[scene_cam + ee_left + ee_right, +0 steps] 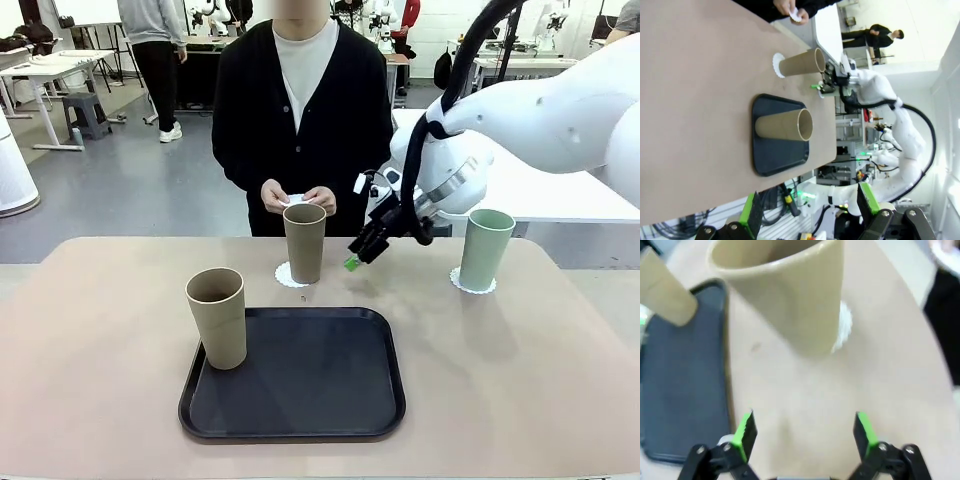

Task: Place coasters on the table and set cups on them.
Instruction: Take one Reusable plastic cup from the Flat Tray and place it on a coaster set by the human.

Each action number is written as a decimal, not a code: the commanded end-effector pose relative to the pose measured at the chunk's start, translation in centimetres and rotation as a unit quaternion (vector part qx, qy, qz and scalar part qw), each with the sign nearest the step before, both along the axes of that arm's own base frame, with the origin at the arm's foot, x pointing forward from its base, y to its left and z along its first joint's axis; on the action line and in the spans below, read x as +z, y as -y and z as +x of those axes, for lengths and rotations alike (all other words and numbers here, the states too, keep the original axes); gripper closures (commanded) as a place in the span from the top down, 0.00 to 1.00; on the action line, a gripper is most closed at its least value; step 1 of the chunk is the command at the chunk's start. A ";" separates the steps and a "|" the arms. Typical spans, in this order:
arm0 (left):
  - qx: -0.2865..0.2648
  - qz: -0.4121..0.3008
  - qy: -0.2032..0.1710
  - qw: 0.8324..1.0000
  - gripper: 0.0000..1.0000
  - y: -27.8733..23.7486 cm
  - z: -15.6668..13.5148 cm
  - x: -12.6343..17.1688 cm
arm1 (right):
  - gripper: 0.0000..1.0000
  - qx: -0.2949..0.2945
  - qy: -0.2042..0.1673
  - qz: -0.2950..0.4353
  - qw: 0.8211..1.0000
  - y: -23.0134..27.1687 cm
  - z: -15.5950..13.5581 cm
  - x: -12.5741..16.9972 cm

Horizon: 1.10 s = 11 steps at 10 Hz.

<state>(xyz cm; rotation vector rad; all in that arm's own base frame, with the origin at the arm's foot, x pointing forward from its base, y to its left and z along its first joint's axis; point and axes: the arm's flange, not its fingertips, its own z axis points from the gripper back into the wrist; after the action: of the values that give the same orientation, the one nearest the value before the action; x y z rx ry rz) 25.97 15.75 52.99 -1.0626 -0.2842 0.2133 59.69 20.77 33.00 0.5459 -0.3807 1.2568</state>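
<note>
Right gripper [356,258] hovering, jaws standing wide and empty.
Tan cup [304,242] is sitting on its coaster [289,275] at the gripper's nine o'clock; left gripper [809,202] is gaping empty too.

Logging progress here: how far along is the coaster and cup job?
Done: the mint green cup stands on its coaster, the middle tan cup on a second coaster, both on the table. In hand: the right gripper hangs open beside it, holding nothing; the person's hands hold something small and white. Left: the other tan cup stands on the black tray, no coaster visible under it.
</note>
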 end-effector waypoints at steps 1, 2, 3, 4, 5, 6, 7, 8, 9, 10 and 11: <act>-0.003 -0.005 0.007 1.000 1.00 -0.1 -0.1 0.2 | 1.00 -0.012 -0.058 -0.166 0.984 0.7 -7.0 6.2; -0.003 -0.005 0.007 1.000 1.00 -0.1 -0.1 0.2 | 1.00 -0.018 -0.061 -0.202 0.977 0.8 -8.9 8.1; -0.003 -0.005 0.007 1.000 1.00 -0.1 -0.1 0.2 | 1.00 -0.039 -0.057 -0.202 0.977 0.6 -11.2 10.6; -0.003 -0.005 0.007 1.000 1.00 -0.1 -0.1 0.2 | 1.00 -0.072 -0.068 -0.203 0.974 0.8 -13.9 13.0; -0.003 -0.005 0.007 1.000 1.00 -0.1 -0.1 0.2 | 1.00 -0.160 -0.049 -0.193 0.967 0.4 -16.3 15.4; -0.003 -0.005 0.007 1.000 1.00 -0.1 -0.1 0.2 | 1.00 -0.177 -0.044 -0.182 0.966 0.8 -18.6 17.5; -0.003 -0.005 0.007 1.000 1.00 -0.1 -0.1 0.2 | 1.00 -0.247 -0.068 -0.164 0.953 1.0 -20.5 18.7; -0.003 -0.005 0.007 1.000 1.00 -0.1 -0.1 0.2 | 1.00 -0.292 -0.079 -0.163 0.939 1.8 -21.5 19.5; -0.003 -0.005 0.007 1.000 1.00 -0.1 -0.1 0.2 | 1.00 -0.319 -0.102 -0.177 0.925 3.0 -22.5 20.1; -0.003 -0.005 0.007 1.000 1.00 -0.1 -0.1 0.2 | 1.00 -0.358 -0.121 -0.186 0.907 4.4 -22.9 20.9; -0.003 -0.005 0.007 1.000 1.00 -0.1 -0.1 0.2 | 1.00 -0.371 -0.139 -0.194 0.897 5.4 -23.2 21.4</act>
<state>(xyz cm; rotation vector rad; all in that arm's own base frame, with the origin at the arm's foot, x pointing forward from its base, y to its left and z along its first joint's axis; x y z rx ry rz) 25.99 15.77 52.99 -1.0625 -0.2835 0.2137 36.89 16.09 54.36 0.1963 -0.1079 0.5312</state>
